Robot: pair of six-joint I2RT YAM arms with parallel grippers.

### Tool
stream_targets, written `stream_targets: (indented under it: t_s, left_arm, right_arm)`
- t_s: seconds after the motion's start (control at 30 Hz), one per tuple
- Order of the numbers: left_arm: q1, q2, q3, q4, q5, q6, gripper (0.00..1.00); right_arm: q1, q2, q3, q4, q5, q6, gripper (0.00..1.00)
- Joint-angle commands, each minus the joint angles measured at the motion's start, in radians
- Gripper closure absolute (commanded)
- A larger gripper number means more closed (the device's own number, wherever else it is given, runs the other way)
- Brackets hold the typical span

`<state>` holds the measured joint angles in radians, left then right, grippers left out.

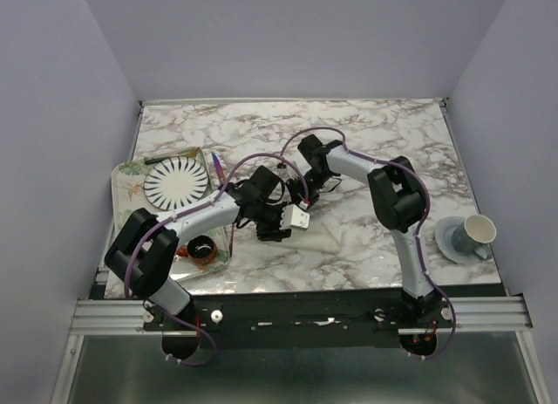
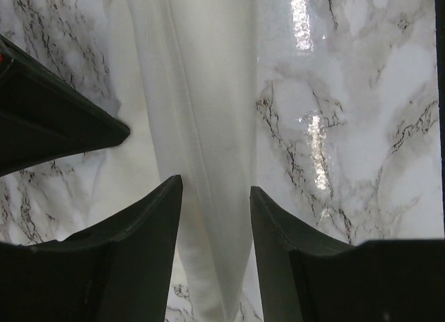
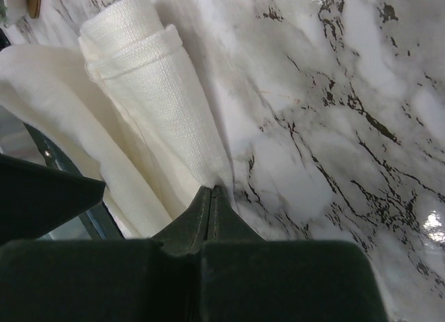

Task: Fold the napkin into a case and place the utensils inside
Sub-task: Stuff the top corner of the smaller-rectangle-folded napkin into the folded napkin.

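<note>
- Marble surface (image 1: 375, 133); pale lilac walls (image 1: 288, 37) on 3 sides.
- Floral tray (image 1: 122, 173) at left edge: striped plate (image 1: 177, 182) at its far end, small dark bowl (image 1: 202, 247) at its near end, purple utensil (image 1: 215, 164) by its far right corner.
- Far right: cup (image 1: 478, 231) on saucer (image 1: 446, 238), nr right edge.
- Cream napkin (image 3: 153, 99) mid-surface, folded to a narrow strip, one end rolled.
- L arm: left end effector (image 2: 214, 185) spread, fingers either side of strip.
- R arm: right end effector (image 3: 212, 191) pressed together, pinching napkin edge.
</note>
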<state>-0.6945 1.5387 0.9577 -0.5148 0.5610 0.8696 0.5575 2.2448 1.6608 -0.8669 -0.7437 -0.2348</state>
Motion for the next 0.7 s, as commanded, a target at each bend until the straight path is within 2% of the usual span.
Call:
stream_targets:
  t_s: [0.0,0.1,0.43,0.67]
  left_arm:
    - [-0.016,0.035,0.027,0.01,-0.047,-0.021,0.44]
    - [-0.017,0.052,0.032,0.015,-0.059,-0.026,0.51]
    - [-0.025,0.089,0.068,0.042,-0.09,-0.043,0.99]
    - [-0.025,0.118,0.096,0.068,-0.104,-0.064,1.0]
  right_arm:
    - [0.008,-0.036,-0.027,0.025,-0.014,0.005,0.99]
    - [0.012,-0.044,-0.039,0.031,-0.022,0.005,0.99]
    - [0.025,-0.051,-0.064,0.032,-0.051,-0.02,0.99]
    - [0.038,-0.059,-0.07,0.034,-0.063,-0.032,0.99]
